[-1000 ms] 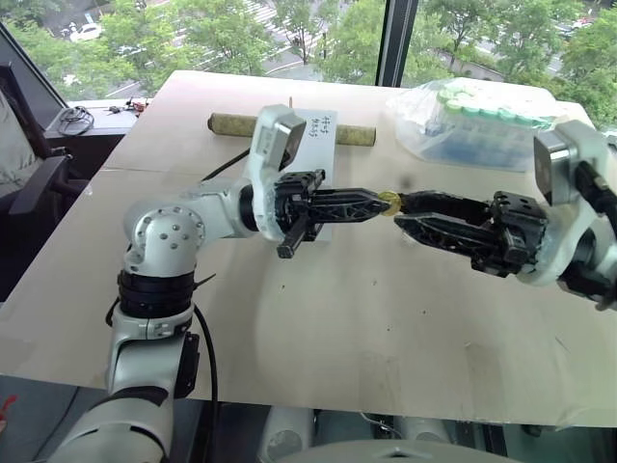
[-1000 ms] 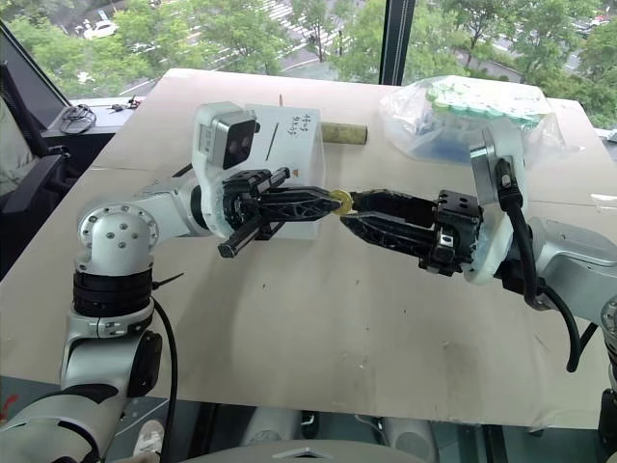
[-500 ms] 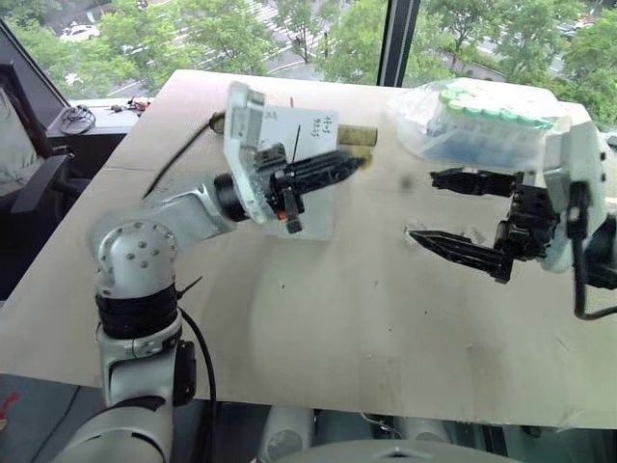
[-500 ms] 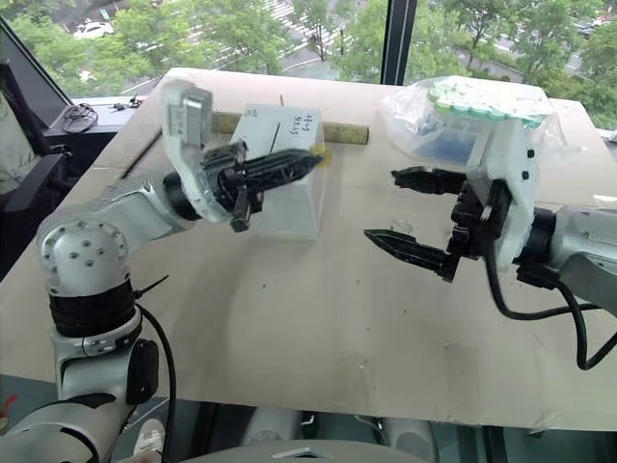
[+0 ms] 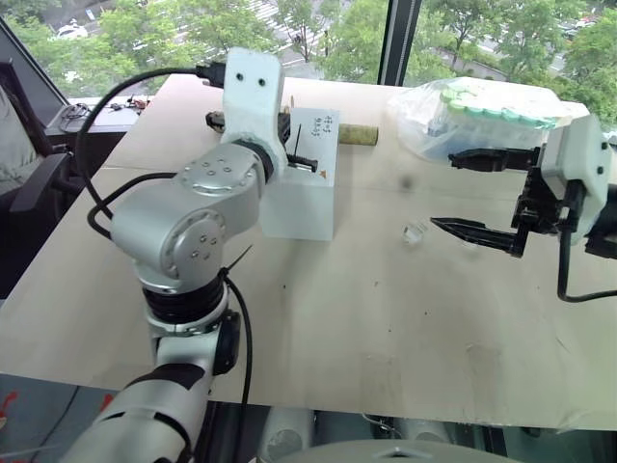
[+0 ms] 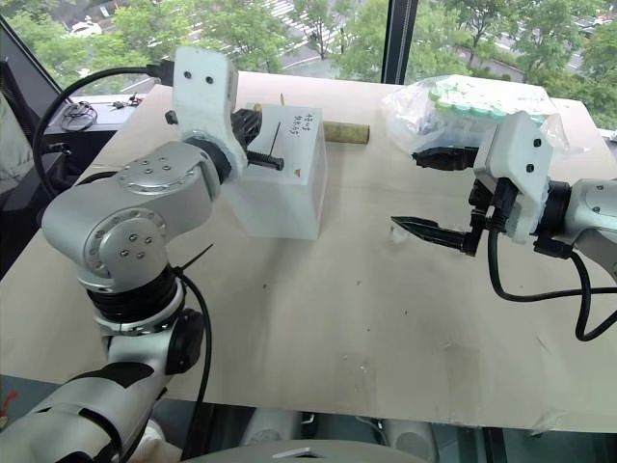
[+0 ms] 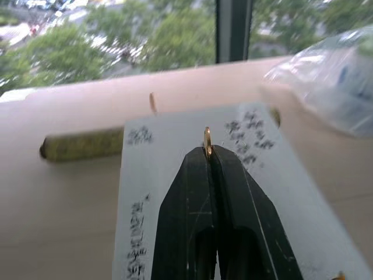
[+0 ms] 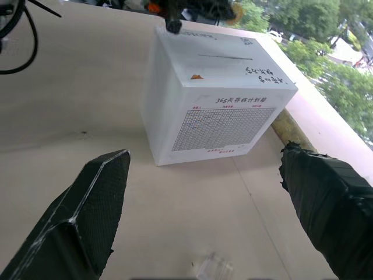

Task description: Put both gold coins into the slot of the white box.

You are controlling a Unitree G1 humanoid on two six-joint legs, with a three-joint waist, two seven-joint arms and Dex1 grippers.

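The white box (image 5: pixel 301 198) stands at the middle left of the table, its black slot (image 8: pixel 224 57) running across the top face. My left gripper (image 7: pixel 208 151) hovers over the box top, shut on a gold coin (image 7: pixel 207 136) held on edge at its fingertips. From the right wrist view the coin (image 8: pixel 235 11) is a gold glint above the box's far edge. My right gripper (image 5: pixel 445 190) hangs open to the right of the box, well apart from it, with nothing between its fingers.
A clear bag of green-capped tubes (image 5: pixel 487 118) lies at the back right, just behind the right gripper. An olive-brown roll (image 5: pixel 359 134) lies behind the box. A small clear plastic block (image 5: pixel 415 231) sits on the table under the right gripper.
Both grippers met at the coin a second ago. The right gripper has opened and drawn back to the right, while the left has swung the coin back over the box top.
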